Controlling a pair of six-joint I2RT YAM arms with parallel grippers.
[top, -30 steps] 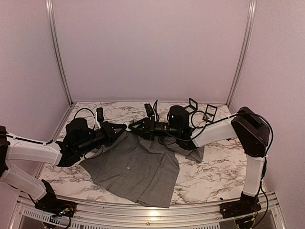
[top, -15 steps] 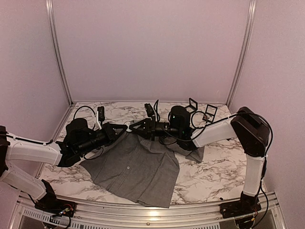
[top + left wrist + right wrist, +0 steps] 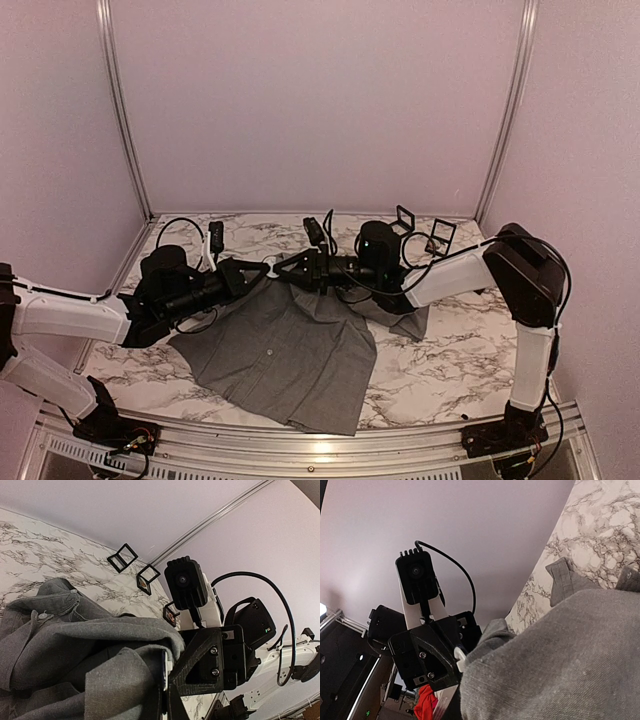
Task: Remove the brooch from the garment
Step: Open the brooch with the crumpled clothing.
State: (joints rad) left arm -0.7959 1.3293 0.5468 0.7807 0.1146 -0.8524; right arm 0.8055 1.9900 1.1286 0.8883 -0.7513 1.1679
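Garment [image 3: 290, 350]: one; left gripper [image 3: 264, 271], right gripper [image 3: 283, 268] both at raised edge.

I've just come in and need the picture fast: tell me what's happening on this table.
Two robot arms meet fingertip to fingertip over the far edge of a grey shirt spread on the marble table. The left gripper is shut on a bunched fold of the cloth, holding it up off the table. The right gripper is right at the same fold; its jaws are slightly open. A white brooch shows between the two grippers' fingertips.
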